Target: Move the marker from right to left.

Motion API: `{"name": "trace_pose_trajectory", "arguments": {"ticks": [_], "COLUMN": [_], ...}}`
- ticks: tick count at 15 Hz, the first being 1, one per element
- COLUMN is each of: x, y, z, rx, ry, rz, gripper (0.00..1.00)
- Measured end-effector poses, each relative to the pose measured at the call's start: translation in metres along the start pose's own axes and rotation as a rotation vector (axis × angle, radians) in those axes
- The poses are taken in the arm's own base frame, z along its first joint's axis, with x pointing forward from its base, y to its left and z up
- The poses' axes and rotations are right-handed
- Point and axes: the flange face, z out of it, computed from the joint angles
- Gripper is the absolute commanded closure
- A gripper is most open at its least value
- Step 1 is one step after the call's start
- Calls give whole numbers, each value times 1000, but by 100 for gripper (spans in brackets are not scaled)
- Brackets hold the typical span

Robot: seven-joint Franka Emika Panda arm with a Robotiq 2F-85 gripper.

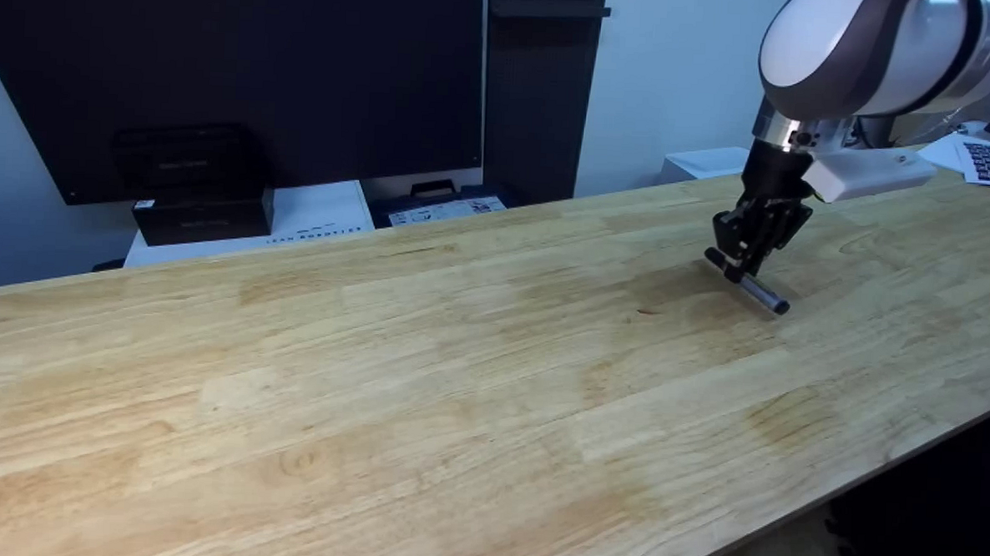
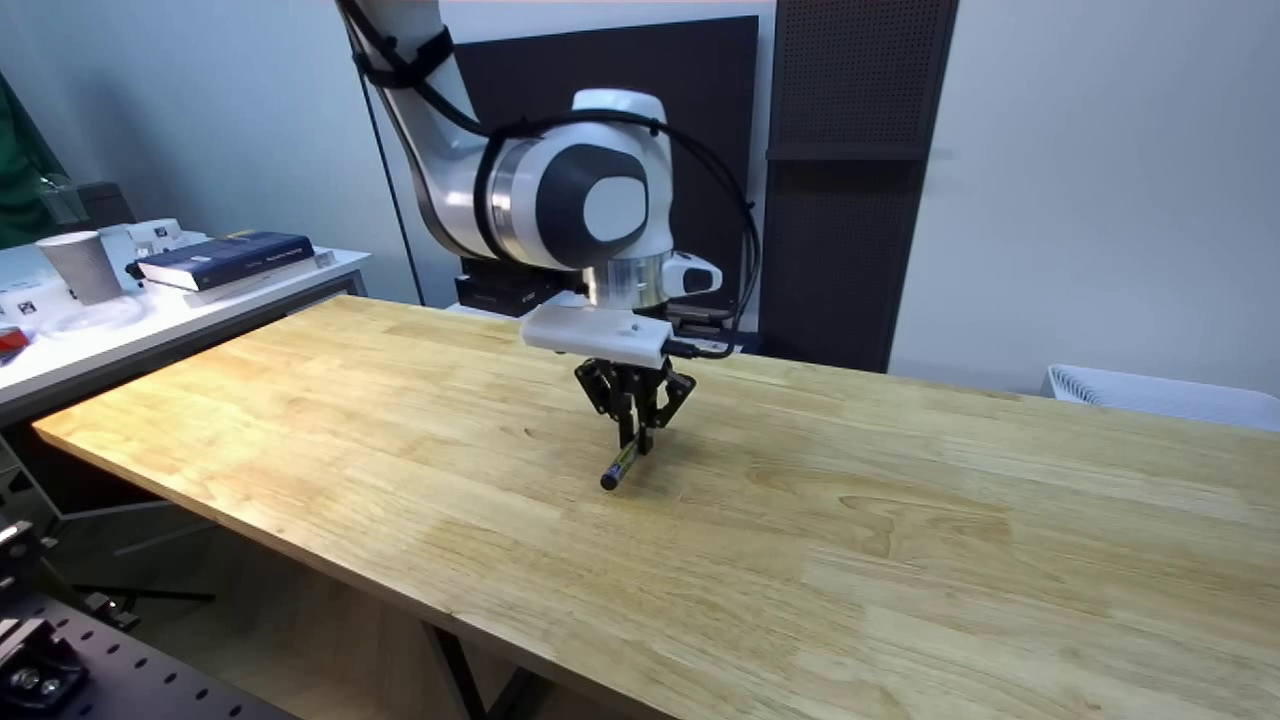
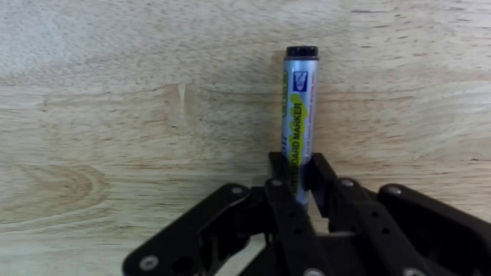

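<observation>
"Wrist view: can any writing be read there?"

"Along the whiteboard marker (image 3: pixel 297 126), WHITEBOARD MARKER is printed in black over a yellow-green splash, its first letters shaded between the jaws. A blue emblem (image 3: pixel 300 81) is shown near the black end plug (image 3: pixel 302 52); the red small print is too fine to be read."

"And how are the jaws set?"

"Clenched on the marker, with one jaw pressed to either side of it. It is held well in from the edges of the wooden table (image 1: pixel 331 388); whether the wood is touched cannot be told."

"What is added by the exterior views?"

"In an exterior view, the marker's black cap (image 1: pixel 715 257) is seen jutting past the jaws, a part hidden in the wrist view. There, too, a white carton (image 1: pixel 323 199) is marked with letters resembling LEAN ROBOT, the ending unclear, and a black box (image 1: pixel 205 222) is set on it."

"Anything lettered elsewhere?"

"In an exterior view, a dark blue book (image 2: pixel 225 260) is seen on a white side desk (image 2: pixel 170 316), its print too small to be read, with a ribbed paper cup (image 2: pixel 84 268) stood near it."
</observation>
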Motion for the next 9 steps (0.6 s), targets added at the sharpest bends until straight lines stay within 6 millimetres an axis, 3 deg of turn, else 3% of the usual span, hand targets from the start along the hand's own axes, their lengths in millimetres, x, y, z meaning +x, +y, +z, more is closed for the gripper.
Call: {"name": "trace_pose_trajectory", "arguments": {"ticks": [4, 7, 9], "x": [7, 14, 17], "y": [-22, -51, -72], "z": [-32, -56, -62], "rx": [-15, -19, -18], "ry": [20, 41, 49], "rz": [-30, -61, -73], "gripper": [95, 95, 95]}}
